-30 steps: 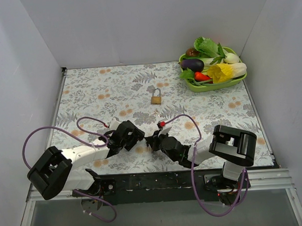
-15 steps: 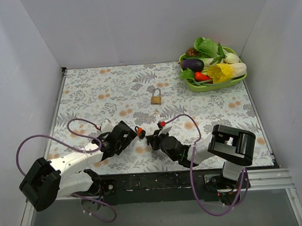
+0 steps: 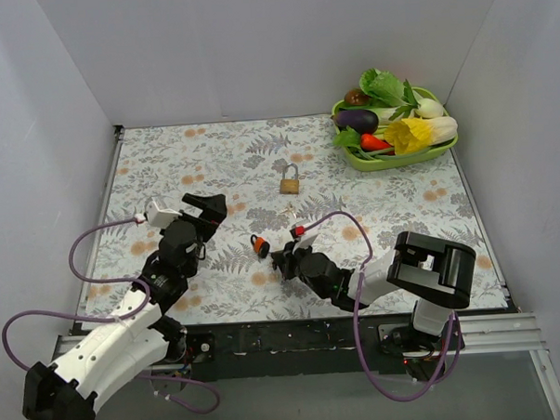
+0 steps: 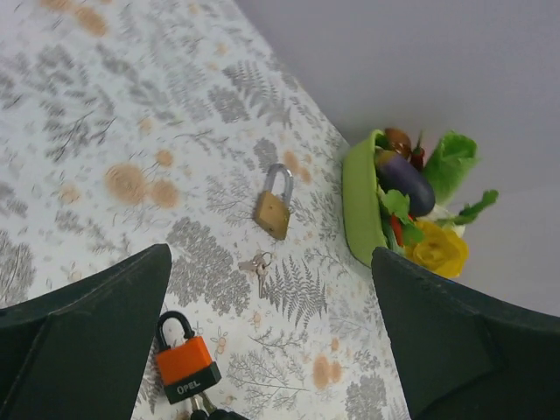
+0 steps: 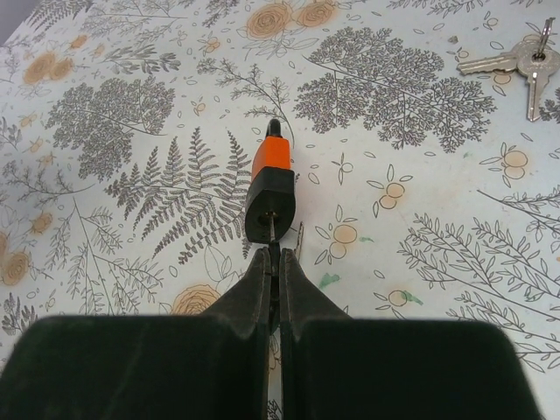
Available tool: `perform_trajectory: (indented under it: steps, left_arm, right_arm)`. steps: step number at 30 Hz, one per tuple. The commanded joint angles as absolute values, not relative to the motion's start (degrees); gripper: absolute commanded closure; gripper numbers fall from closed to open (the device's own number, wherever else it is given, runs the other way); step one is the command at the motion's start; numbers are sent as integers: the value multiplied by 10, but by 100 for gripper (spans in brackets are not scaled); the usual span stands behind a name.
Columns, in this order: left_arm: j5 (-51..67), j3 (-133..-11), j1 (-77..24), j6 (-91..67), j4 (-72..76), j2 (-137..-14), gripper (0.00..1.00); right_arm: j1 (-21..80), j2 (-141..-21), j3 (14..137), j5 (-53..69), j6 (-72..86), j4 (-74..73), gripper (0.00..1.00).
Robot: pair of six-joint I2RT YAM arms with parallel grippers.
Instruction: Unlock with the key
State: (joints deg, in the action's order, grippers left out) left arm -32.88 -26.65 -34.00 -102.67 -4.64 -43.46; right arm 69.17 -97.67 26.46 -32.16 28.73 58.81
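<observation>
Moved since before: left gripper (image 3: 195, 212) has let go of the orange-bodied padlock with a black shackle (image 3: 260, 246) and drawn away to its own side, so the lock now lies alone on the floral-patterned table top (image 3: 166, 159).
Left gripper state: jaws spread wide, holding nothing, touching nothing.
Right gripper state: right gripper (image 5: 274, 262) is pinched tight on the small metal key (image 5: 274, 236), fingertips pressed together around it.
Key position: it runs straight ahead out of the right fingertips and its tip sits in the keyhole at the base of the orange padlock.
Orange padlock position: on its narrow side on the table directly ahead of the right fingertips, base toward them and shackle pointing away. From the left wrist view it lies low and close, just inside the left finger.
Shackle: whether it is locked or released cannot be told.
Brass padlock (image 3: 290, 181): well beyond both grippers, lying flat, apart from the orange one.
Loose pair of silver keys (image 5: 516, 61): on the table ahead and to the right of the right gripper, between the two locks.
Green tray of vegetables (image 3: 389, 161): far off, ahead and to the right of the right gripper, in the table's corner.
</observation>
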Motion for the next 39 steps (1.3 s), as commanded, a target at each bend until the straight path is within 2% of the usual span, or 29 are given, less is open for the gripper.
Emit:
perform_trajectory:
  steps: [1,2,6,10,15,20,28,35,39]
  left_arm:
    - [-246,-271,-324,-766,98,-428,2]
    - [-217,-283,-323,-695,94,-436,2]
    - [-96,-301,-323,-586,81,-509,2]
    - [-83,-328,-323,-531,37,-567,2]
    - [-51,-343,-322,-470,6,-573,2]
    - [29,-329,-322,-363,-46,-540,2]
    - [11,-239,-347,-192,42,-476,2]
    - [8,-207,-376,-16,136,-544,2]
    - [35,-140,-391,119,235,-560,2]
  right_arm:
    - [680,-946,263,-300,264,610,99]
    - [679,-943,264,-294,261,607,99]
    - [669,-938,267,-272,244,603,99]
    - [651,-940,274,-244,243,598,99]
    - [610,-942,278,-174,243,592,99]
    - [564,-954,278,-107,246,594,99]
    - [525,-970,308,-18,240,564,99]
    - [505,-991,326,30,250,555,99]
    - [496,-992,331,47,249,546,99]
